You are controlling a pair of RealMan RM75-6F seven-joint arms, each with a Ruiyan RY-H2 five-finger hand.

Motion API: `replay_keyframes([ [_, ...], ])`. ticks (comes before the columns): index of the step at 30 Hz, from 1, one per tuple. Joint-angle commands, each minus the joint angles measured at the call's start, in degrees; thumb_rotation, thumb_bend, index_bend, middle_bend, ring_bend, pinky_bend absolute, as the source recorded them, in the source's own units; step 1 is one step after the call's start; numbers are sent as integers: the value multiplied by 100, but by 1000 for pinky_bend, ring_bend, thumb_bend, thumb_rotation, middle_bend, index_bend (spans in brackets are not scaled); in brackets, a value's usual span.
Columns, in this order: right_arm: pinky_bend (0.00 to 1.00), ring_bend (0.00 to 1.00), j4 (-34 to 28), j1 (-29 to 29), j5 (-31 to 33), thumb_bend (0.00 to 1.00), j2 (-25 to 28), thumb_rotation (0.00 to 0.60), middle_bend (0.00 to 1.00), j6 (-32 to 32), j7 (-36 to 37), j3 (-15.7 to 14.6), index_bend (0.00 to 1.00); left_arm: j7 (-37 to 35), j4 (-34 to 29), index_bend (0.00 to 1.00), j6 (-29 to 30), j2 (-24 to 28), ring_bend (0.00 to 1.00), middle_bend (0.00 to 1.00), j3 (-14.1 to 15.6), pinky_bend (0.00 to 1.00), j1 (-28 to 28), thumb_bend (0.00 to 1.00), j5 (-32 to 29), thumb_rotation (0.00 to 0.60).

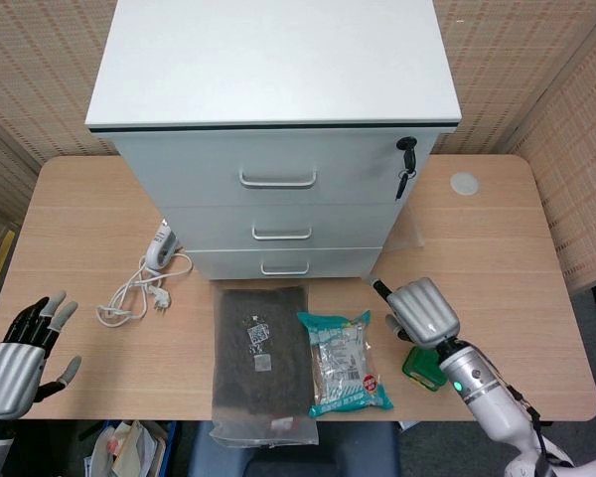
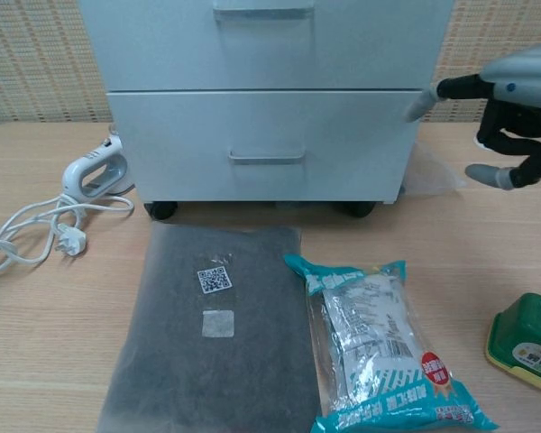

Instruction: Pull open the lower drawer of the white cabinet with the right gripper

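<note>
- White cabinet (image 1: 278, 129): stands at the middle of the worktop's far edge, three drawers facing the robot, resting on dark casters seen in the chest view.
- Lower drawer (image 1: 285, 262): bottom of the three, fully pushed in, front flush with the one above; its metal handle (image 2: 266, 158) is untouched.
- Key (image 1: 406, 164): hangs from the lock at the right end of the top drawer front.
- Right hand (image 1: 420, 311): raised over the worktop off the cabinet's front right corner, above the green box; fingers apart, one extended toward the cabinet, nothing held. The chest view shows it at the right edge, one fingertip overlapping the drawer front's right edge.
- Left hand (image 1: 18, 356): at the worktop's near left corner, fingers spread, holding nothing.
- Grey packet (image 1: 261, 363): flat, in clear wrap, just before the cabinet, reaching to the near edge.
- Teal snack bag (image 1: 344, 362): lies beside the grey packet on its right, touching it.
- Green box (image 2: 527, 341): toward the near right edge, partly covered by the right forearm in the head view.
- White corded appliance (image 1: 160, 246): at the cabinet's left front corner, its cord (image 1: 129, 293) looped toward the left edge.
- White disc (image 1: 464, 183): set in the worktop near the far right corner.
</note>
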Motion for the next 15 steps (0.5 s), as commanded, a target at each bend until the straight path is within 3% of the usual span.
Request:
replay_keyframes([
  [1,804,912,209,533,603,377,-493,600,900,-281,-491,210,155,0,6,91,-3,-1,28,2,-2,112,5,325,-14,600],
  [15,818,929,1144,1567,1725,390,-1555,600,912,-257,-1139,252,155,-20,72,91,-89,-43,28,2,-10,112,-8,325,-94,600],
])
